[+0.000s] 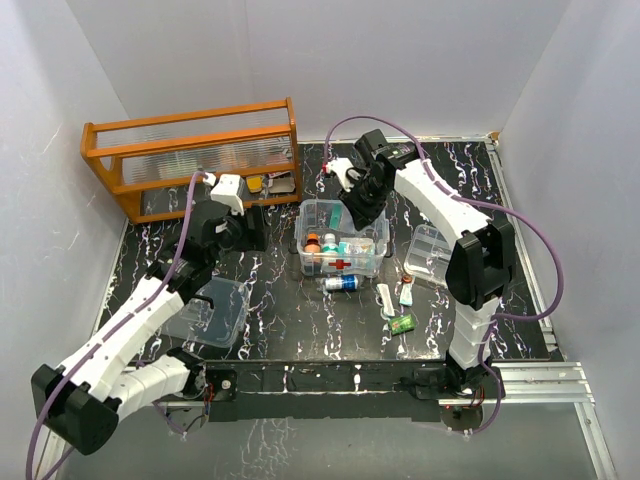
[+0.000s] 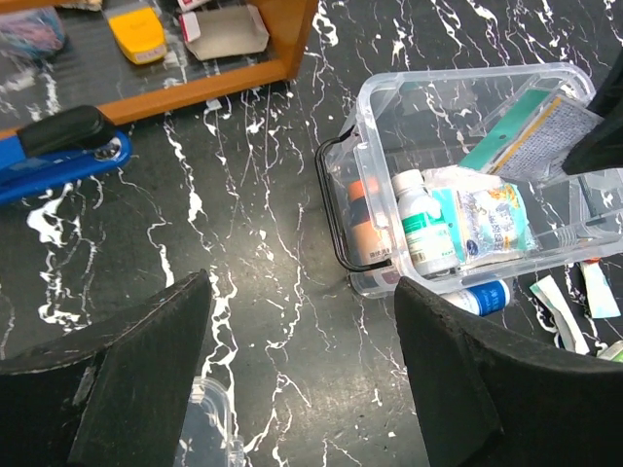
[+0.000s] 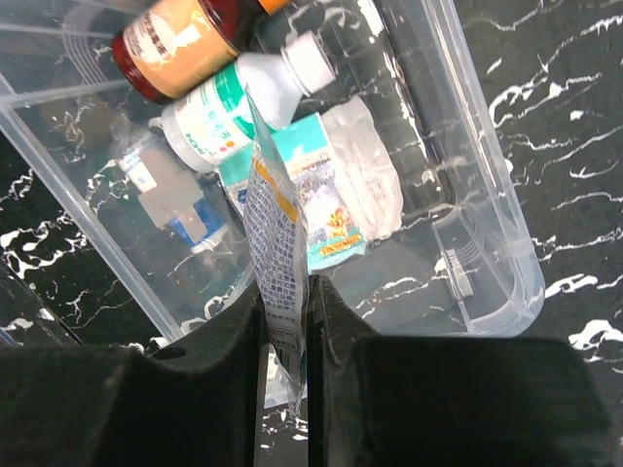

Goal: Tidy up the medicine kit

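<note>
The medicine kit [image 1: 310, 212], a clear box with a red cross, stands open mid-table. It holds a brown bottle [image 3: 175, 44], a white bottle [image 3: 234, 97] and a teal sachet [image 3: 331, 195]. My right gripper [image 1: 352, 205] hangs over the kit [image 3: 487, 195], shut on a flat printed packet [image 3: 273, 224] that dangles edge-on into the box. My left gripper [image 1: 250, 228] hovers over bare table left of the kit [image 2: 365, 107]. In the left wrist view this gripper [image 2: 302, 331] is open and holds nothing.
A blue-and-white bottle [image 1: 342, 284] lies just in front of the kit. Small tubes [image 1: 387, 298] and a green packet [image 1: 402, 323] lie front right. Clear plastic pieces sit at left [image 1: 210, 312] and right [image 1: 432, 250]. The orange rack [image 1: 190, 155] stands back left, a blue stapler [image 2: 58, 156] beside it.
</note>
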